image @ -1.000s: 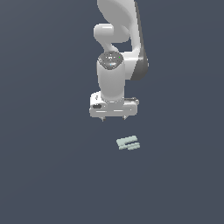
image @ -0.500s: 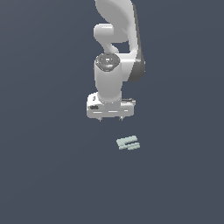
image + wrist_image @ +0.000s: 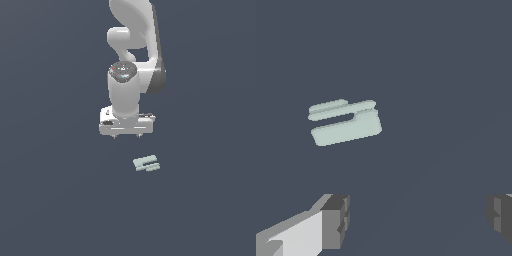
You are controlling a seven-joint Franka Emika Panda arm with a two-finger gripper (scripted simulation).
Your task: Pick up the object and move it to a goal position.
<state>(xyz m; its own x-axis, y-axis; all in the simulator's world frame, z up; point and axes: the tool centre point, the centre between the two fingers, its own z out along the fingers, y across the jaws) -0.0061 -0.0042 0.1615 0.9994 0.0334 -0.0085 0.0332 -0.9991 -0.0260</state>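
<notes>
Object (image 3: 146, 163) noted nearest the exterior camera: a small pale mint-grey flat piece with parallel bars, lying flat on the dark grey floor (image 3: 55, 200); nothing touches it; we place it at about five o'clock from the gripper (image 3: 126, 135) in the exterior view, near but clearly apart; behind it the gripper hangs above the floor, holding nothing; in the wrist view we see the object (image 3: 345, 122) ahead of the fingertips (image 3: 336, 220), which stand wide apart with bare floor between them; farthest back, the white arm (image 3: 132, 65) rises out of frame at twelve o'clock.
</notes>
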